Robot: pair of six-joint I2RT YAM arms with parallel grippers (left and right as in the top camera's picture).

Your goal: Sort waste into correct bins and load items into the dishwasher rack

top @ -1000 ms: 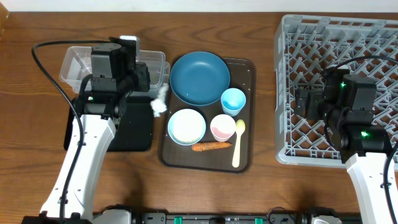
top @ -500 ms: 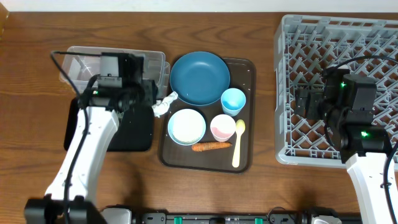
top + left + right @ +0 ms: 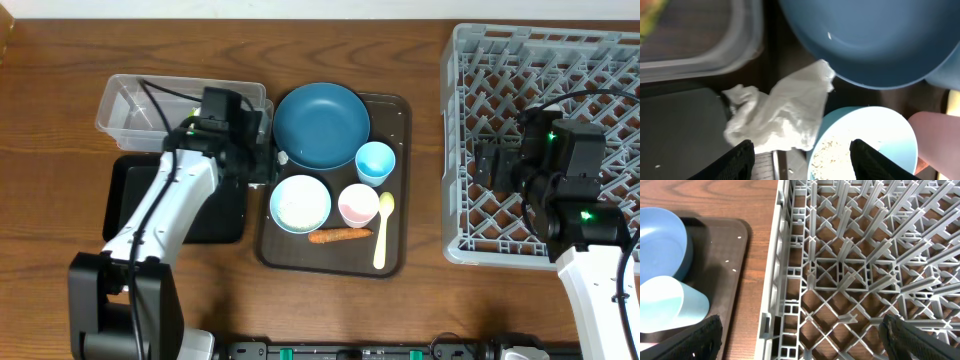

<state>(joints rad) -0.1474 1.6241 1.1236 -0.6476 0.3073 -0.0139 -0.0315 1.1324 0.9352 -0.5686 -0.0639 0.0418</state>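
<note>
Landmark: dark brown serving tray [image 3: 395, 255], mid-surface.

- Just left of the tray, far side: clear tub [image 3: 125, 105]. A blurred yellow-green wrapper [image 3: 646, 17] shows inside it.
- Just left of the tray, near side: black tray [image 3: 125, 200], its short edge beside the tray's left rim.
- At the tray's left rim: left hand [image 3: 804, 157], fingers spread wide, gripping nothing. The crumpled tissue [image 3: 777, 112] lies loose just beyond the fingertips, across the seam between black tray and serving tray, one corner reaching the big bowl's rim.
- On the tray, far left: large dark blue bowl [image 3: 321, 125].
- On the tray, near left: small light blue bowl [image 3: 300, 203], rice grains [image 3: 832, 150] in its bottom.
- On the tray, right side: light blue cup [image 3: 375, 162], with pink cup [image 3: 358, 205] nearer.
- Along the tray's near side: carrot piece [image 3: 338, 236], lying flat.
- On the tray, right of the pink cup: pale yellow spoon [image 3: 383, 235], bowl end pointing away.
- Right of the tray, apart: grey rack [image 3: 545, 40], no dishes in it.
- Above the rack's tray-side edge: right hand [image 3: 805, 335], fingers wide, holding nothing.
</note>
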